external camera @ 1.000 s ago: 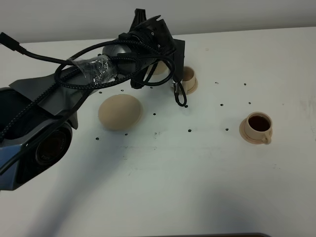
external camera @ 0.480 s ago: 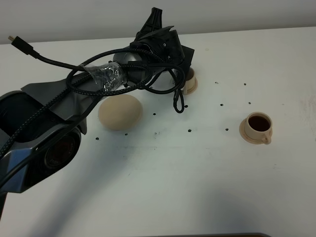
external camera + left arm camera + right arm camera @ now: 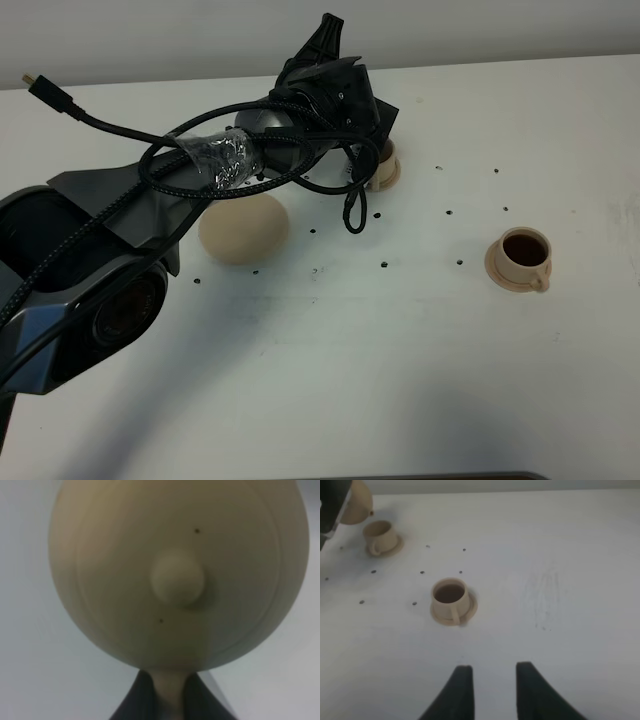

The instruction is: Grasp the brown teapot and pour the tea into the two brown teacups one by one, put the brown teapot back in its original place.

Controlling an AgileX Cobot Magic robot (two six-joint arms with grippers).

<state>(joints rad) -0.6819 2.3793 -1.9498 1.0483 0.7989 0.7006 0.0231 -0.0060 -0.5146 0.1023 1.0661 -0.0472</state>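
My left gripper (image 3: 345,100) is shut on the loop handle of the brown teapot (image 3: 177,575). It holds the pot in the air at the far middle of the table, beside and above the far teacup (image 3: 385,168). The arm hides the pot in the high view. The right wrist view shows part of the teapot (image 3: 357,502), its spout close above that far teacup (image 3: 381,536), whose inside looks pale. The second teacup (image 3: 522,258) stands on its saucer at the right and holds dark tea (image 3: 449,592). My right gripper (image 3: 492,680) is open and empty, well away from that second teacup.
A round tan saucer (image 3: 243,228) lies left of the middle, under the left arm's cables. Small dark spots (image 3: 384,264) dot the white table (image 3: 400,380) between the cups.
My left arm has swung to the right with the teapot, closing in on the far teacup and covering more of it. The right teacup and the saucer have not moved.
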